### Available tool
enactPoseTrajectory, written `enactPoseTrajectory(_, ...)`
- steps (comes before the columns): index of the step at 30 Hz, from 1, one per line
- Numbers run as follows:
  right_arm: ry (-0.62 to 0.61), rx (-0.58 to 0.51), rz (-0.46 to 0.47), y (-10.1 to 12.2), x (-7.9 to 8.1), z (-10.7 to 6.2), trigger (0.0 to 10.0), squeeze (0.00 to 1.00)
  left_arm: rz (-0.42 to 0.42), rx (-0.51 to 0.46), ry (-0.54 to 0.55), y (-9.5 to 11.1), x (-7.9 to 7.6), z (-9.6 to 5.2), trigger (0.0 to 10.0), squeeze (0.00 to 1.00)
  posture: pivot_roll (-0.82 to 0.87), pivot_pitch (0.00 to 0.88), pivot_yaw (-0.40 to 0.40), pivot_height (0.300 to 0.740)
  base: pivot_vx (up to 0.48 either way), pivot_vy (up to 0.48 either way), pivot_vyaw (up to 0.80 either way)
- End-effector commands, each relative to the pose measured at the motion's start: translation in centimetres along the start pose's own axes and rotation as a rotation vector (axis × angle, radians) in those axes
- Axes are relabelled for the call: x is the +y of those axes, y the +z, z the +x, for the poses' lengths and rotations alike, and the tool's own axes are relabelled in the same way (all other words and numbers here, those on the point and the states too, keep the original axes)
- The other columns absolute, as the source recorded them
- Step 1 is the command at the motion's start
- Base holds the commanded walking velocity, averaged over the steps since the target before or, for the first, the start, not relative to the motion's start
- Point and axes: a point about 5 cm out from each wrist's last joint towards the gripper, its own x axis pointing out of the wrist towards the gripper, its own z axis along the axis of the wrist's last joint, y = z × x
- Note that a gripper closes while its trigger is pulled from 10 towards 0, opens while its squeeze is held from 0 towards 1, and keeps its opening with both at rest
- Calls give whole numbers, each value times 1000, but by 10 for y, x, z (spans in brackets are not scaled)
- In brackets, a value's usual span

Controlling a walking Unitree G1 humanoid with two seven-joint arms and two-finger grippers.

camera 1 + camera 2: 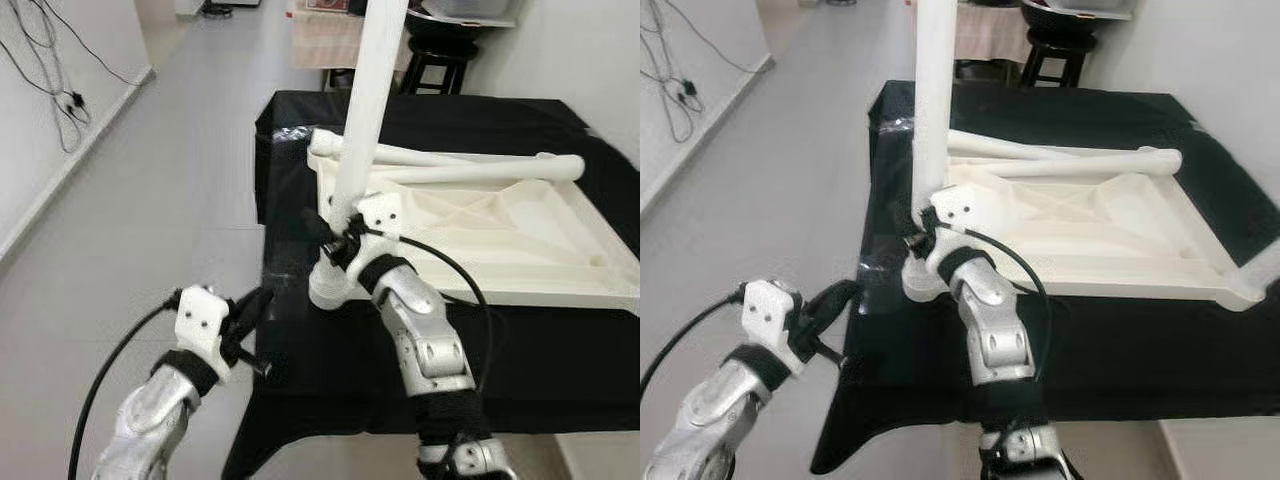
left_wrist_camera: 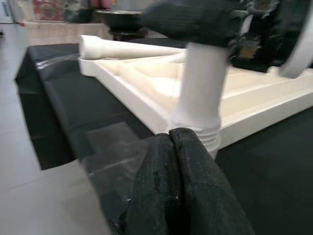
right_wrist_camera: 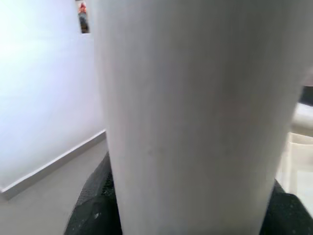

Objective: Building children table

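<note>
Left eye view: an upright white table leg (image 1: 368, 110) stands in the near-left corner of the upturned white tabletop (image 1: 520, 235), which lies on a black-covered table (image 1: 330, 370). The right gripper (image 1: 335, 238) clamps the leg low down, forearm raised. Two loose legs (image 1: 470, 165) lie across the tabletop. The left gripper (image 1: 250, 325), fingers pressed together and empty, hovers at the table's edge.
</note>
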Motion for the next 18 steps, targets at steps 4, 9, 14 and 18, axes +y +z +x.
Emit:
enactPoseTrajectory(4,96,123,78,-25,6,-2,10000,1000,-10,15,-7,-4,-2,1,10000,0,64,105,-82,740,0,0,0)
enactPoseTrajectory(9,341,72,40,-3,2,7,10000,0,-10,20,-14,-6,-2,4,10000,0,82,93,-95,740,0,0,0)
enactPoseTrajectory(14,526,54,-12,8,-1,9,10000,0,-12,21,-13,-7,-2,4,10000,0,86,87,-95,740,0,0,0)
enactPoseTrajectory(18,718,52,-18,21,-11,18,10000,0,-12,25,-17,-8,-2,3,10000,0,99,80,-97,740,0,0,0)
